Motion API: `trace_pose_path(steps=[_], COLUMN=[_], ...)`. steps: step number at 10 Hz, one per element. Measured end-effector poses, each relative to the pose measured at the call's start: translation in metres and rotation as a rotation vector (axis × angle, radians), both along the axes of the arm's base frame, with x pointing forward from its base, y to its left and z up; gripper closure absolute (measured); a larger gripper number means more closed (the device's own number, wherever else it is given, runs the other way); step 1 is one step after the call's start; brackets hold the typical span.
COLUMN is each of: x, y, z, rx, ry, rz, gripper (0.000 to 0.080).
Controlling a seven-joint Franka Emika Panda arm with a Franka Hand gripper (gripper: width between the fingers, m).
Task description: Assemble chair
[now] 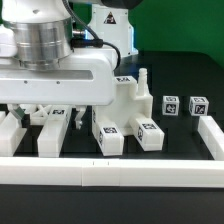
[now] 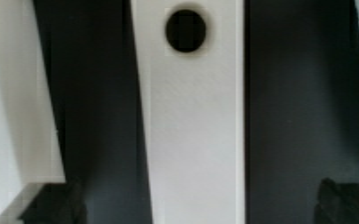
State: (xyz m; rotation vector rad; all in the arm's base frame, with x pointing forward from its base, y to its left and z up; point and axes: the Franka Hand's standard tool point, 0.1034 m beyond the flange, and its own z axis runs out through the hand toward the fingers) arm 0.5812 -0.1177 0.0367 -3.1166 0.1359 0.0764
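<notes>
1. Gripper [image 2: 194, 206]: jaws spread wide, nothing gripped; dark fingertips [image 2: 51, 205] flank a white chair post [image 2: 188, 120] with an oval hole [image 2: 188, 28], gaps on both sides.
2. Risk: closing off-centre could skew that post or nudge the tagged chair pieces [image 1: 108, 137] standing close by.
3. Risk: a bump could tip those pieces against the front border rail [image 1: 110, 172].
4. Surface: black table [image 1: 180, 133], rails along its edges.
5. Room: green backdrop [image 1: 180, 40] at the far side.

White parts on black, green behind.
The chair pieces [image 1: 128, 100] are plain white with black-and-white square tags [image 1: 150, 127]; table [image 1: 185, 140] black, border rails [image 1: 110, 172] white, backdrop [image 1: 190, 30] green, arm [image 1: 60, 70] white and silver.
</notes>
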Motion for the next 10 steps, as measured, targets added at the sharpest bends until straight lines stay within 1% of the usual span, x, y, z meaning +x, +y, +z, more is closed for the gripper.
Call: trace_pose_path(steps=[1, 3, 4, 6, 10], x=[0.0, 0.0, 0.001, 0.001, -0.004], y=[0.0, -0.004, -0.003, 0.002, 0.001], z=[-0.001, -0.007, -0.01, -0.014, -0.023], rx=[0.0, -0.015, -0.019, -0.019, -0.021], ry=[0.001, -0.019, -0.025, -0.022, -0.009], rz=[0.0, 0.066, 0.077, 0.076, 0.075], gripper=[0.015, 0.015, 0.015, 0.015, 0.015])
